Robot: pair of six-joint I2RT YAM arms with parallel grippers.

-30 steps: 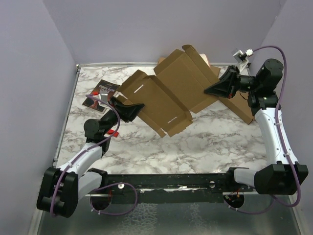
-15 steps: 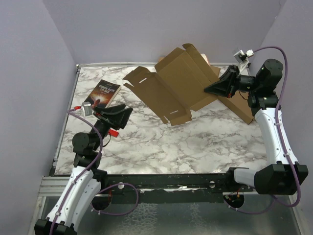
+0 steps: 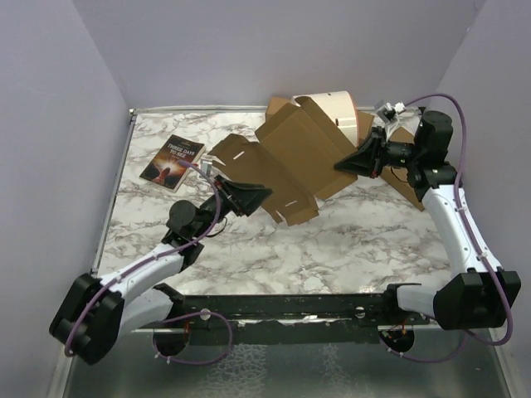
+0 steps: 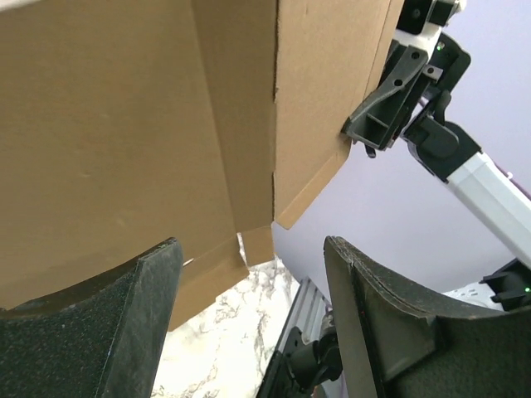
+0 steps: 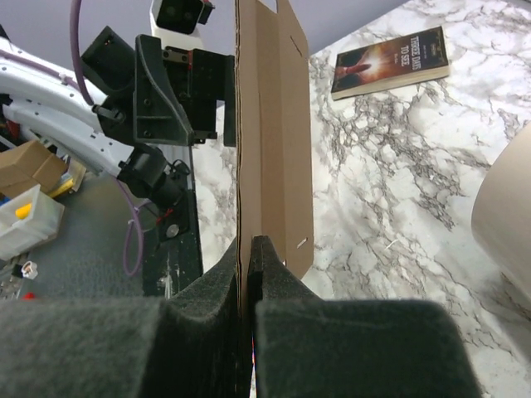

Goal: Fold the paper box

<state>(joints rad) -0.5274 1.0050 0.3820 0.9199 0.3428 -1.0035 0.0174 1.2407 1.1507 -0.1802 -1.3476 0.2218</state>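
Plain lavender walls (image 3: 249, 50) enclose a white marble-patterned table (image 3: 348, 240) (grey-veined) on three sides.

Soft, even light falls from above; the marble table (image 3: 348, 240) is bright with no glare, and the paper box (image 3: 290, 157) throws only a faint, diffuse shadow. The top view is sharp. Close to the wrist lenses, the left pincer (image 4: 250, 249) and right pincer (image 5: 249, 245) look dark and soft-focused, while the book (image 5: 390, 62) is crisp
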